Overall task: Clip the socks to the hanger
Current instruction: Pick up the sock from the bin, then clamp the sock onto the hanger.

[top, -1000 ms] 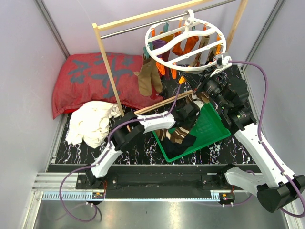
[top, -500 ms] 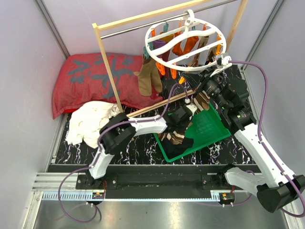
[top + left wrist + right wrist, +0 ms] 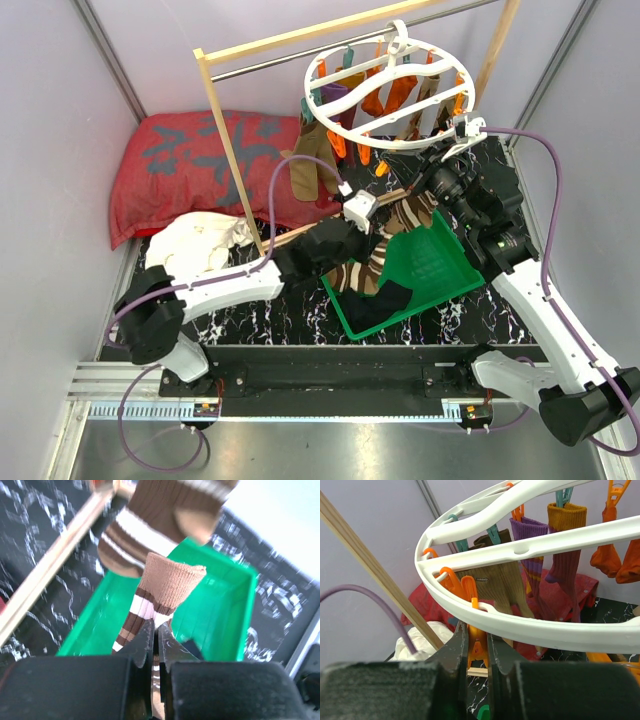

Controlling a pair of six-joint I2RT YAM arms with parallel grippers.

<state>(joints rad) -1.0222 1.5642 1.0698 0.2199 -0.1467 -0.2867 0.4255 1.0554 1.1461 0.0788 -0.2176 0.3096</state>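
The round white hanger (image 3: pixel 392 92) hangs from the metal rod, with several socks clipped on: brown argyle (image 3: pixel 310 165), orange, purple (image 3: pixel 534 555) and olive-brown (image 3: pixel 501 587). My left gripper (image 3: pixel 372 228) is shut on a brown-and-cream striped sock (image 3: pixel 160 592) and holds it up over the green bin (image 3: pixel 432 268). A second striped sock (image 3: pixel 165 515) hangs beyond it. My right gripper (image 3: pixel 476 636) is shut on an orange clip (image 3: pixel 476 645) under the hanger's rim (image 3: pixel 530 625). A dark sock (image 3: pixel 385 300) lies in the bin.
The pale wooden frame (image 3: pixel 225 140) stands left of the hanger, its base bar (image 3: pixel 50 570) along the bin's far side. A red patterned pillow (image 3: pixel 200 165) and a white cloth (image 3: pixel 195 255) lie at the back left. Grey walls close in on both sides.
My left arm has swung up and toward the hanger, lifting the striped sock out of the bin. The right gripper has stayed at the hanger's rim.
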